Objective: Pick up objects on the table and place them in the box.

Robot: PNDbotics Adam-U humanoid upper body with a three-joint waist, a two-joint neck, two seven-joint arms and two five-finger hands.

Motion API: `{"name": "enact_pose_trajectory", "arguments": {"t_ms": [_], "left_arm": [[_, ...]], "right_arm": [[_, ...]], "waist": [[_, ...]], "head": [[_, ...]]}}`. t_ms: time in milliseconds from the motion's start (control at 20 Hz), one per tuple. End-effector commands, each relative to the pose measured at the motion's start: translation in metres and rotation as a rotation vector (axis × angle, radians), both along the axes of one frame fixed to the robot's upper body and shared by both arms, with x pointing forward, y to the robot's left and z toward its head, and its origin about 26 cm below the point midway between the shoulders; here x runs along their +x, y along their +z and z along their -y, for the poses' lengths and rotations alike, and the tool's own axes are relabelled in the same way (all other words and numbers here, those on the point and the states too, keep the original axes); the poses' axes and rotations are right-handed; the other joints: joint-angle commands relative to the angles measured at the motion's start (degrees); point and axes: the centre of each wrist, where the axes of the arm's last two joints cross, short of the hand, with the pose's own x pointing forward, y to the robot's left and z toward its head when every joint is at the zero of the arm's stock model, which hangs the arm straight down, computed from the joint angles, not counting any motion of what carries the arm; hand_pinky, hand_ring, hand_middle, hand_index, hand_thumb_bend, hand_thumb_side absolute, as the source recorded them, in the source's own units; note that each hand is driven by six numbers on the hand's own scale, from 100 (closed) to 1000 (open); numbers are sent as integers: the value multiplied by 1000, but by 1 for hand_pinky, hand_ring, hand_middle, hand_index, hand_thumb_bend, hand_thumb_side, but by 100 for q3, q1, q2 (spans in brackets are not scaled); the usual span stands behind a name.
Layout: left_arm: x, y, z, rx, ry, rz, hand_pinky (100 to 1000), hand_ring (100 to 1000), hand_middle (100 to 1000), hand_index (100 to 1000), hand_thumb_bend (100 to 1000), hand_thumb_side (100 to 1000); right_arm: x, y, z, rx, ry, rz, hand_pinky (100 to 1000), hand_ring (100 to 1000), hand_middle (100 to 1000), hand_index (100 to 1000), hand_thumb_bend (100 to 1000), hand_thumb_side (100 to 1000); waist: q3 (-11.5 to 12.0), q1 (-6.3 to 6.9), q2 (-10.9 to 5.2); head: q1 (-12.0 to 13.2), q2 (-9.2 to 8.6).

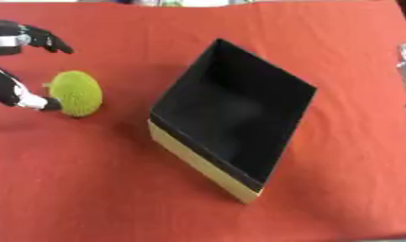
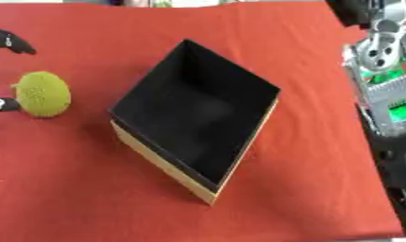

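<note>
Left eye view: left hand (image 1: 24, 66) spread open about green spiky ball (image 1: 77, 93), thumb touching its left side, fingers apart above it, on red cloth (image 1: 90, 179). Right eye view: ball left of black-lined box (image 2: 194, 118); right hand at the right edge.

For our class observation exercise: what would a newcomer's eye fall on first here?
A large black-lined box with pale outer walls sits mid-table on the red cloth, open and holding nothing visible. At the left edge a bumpy yellow-green ball rests beside the robot's left hand.
</note>
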Motion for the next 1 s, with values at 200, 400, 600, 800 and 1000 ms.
{"name": "enact_pose_trajectory", "arguments": {"t_ms": [200, 400, 600, 800, 1000], "left_arm": [[16, -2, -5, 54, 42, 25, 1000, 967, 916, 957, 532, 178], [22, -7, -1, 46, 84, 72, 1000, 966, 915, 961, 514, 158], [26, -9, 7, 4, 84, 122, 1000, 966, 918, 968, 482, 201], [30, -10, 15, -32, 77, 139, 1000, 965, 917, 968, 465, 229], [36, -16, 20, -30, 81, 97, 971, 935, 884, 949, 425, 248]], "right_arm": [[-5, 8, -2, -4, 15, 33, 702, 636, 504, 639, 100, 726], [-5, 8, -2, 0, 17, 34, 702, 636, 504, 638, 100, 725], [-5, 9, -3, 4, 20, 36, 702, 635, 502, 637, 100, 723], [-5, 9, -3, 7, 24, 37, 701, 634, 501, 637, 100, 723], [-4, 10, -5, 13, 32, 43, 697, 629, 498, 634, 100, 719]], "waist": [[-15, 23, -107], [-30, 16, -102], [-49, 4, -93], [-68, -5, -80], [-86, -18, -67]], "head": [[34, 20], [38, 10], [62, 3], [79, -2], [109, -14]]}}
